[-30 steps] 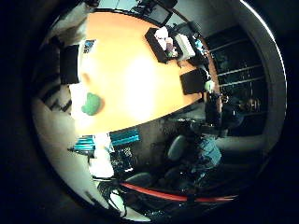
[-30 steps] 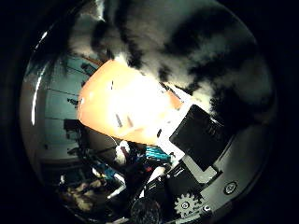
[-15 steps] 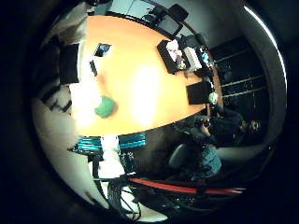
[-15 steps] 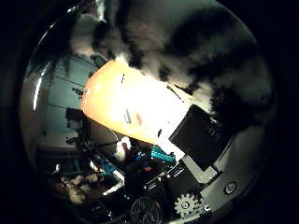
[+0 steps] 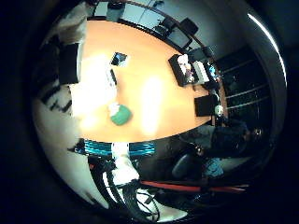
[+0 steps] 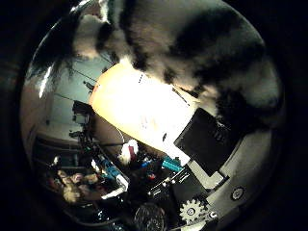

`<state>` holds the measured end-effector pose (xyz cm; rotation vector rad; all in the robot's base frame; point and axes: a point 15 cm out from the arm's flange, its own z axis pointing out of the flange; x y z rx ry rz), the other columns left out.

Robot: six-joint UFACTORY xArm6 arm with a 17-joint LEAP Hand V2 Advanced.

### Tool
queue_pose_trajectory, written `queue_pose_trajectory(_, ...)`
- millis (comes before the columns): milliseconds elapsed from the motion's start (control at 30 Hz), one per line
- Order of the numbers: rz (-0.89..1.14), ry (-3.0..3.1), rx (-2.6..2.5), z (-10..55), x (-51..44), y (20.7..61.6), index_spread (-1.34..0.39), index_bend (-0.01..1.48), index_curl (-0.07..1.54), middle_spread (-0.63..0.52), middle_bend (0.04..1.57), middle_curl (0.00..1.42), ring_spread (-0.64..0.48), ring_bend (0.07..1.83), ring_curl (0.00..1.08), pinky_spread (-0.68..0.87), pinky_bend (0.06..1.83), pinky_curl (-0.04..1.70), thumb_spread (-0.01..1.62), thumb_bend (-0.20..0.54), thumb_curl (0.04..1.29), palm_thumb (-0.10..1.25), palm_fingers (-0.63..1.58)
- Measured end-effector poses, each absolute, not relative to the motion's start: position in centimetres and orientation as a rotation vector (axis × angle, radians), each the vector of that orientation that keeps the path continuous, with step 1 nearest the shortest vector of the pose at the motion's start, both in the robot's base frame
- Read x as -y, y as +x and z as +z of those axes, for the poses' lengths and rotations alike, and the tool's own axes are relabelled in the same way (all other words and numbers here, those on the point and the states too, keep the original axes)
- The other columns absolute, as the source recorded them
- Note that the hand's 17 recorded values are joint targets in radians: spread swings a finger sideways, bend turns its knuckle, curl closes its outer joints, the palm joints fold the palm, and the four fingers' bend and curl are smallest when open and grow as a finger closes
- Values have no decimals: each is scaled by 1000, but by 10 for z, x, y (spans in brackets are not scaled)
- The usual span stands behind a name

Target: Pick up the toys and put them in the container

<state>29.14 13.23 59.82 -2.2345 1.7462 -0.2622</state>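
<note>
A plush toy (image 6: 192, 48) with black and white stripes fills much of the thumb side view, pressed close to the palm. My hand (image 6: 207, 144) is curled round it, high above the orange table (image 5: 154, 107). A green toy (image 5: 121, 115) lies on the table near one edge, with a small white thing (image 5: 113, 108) touching it. A black container (image 5: 180, 70) holding several toys stands at the table's other side.
A second black box (image 5: 205, 105) sits on the table near the container. A small dark-framed flat item (image 5: 117, 59) lies toward the middle. Office chairs (image 5: 187, 25) stand at one end, and clutter with teal parts (image 5: 140, 148) lies below the table edge.
Both views have swung round over the table, so the hand has turned and moved. The striped plush stays against the palm. The things on the table lie as before.
</note>
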Motion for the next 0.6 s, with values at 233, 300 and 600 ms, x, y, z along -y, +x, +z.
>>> queue_pose_trajectory(233, -260, -2256, -1658, 595, -167, 307, -308, 920, 1031, -262, 1064, 1104, -269, 1268, 892, -251, 1160, 1076, 1052, -14, 628, 1049, 1051)
queue_pose_trajectory(300, -261, -2260, -1637, 595, -176, 312, -308, 917, 1032, -261, 1068, 1103, -269, 1270, 894, -252, 1158, 1077, 1052, -14, 629, 1047, 1056)
queue_pose_trajectory(600, -272, -2272, -1541, 589, -220, 333, -312, 909, 1038, -248, 1098, 1078, -275, 1259, 905, -236, 1150, 1087, 1053, -13, 641, 1051, 1060)
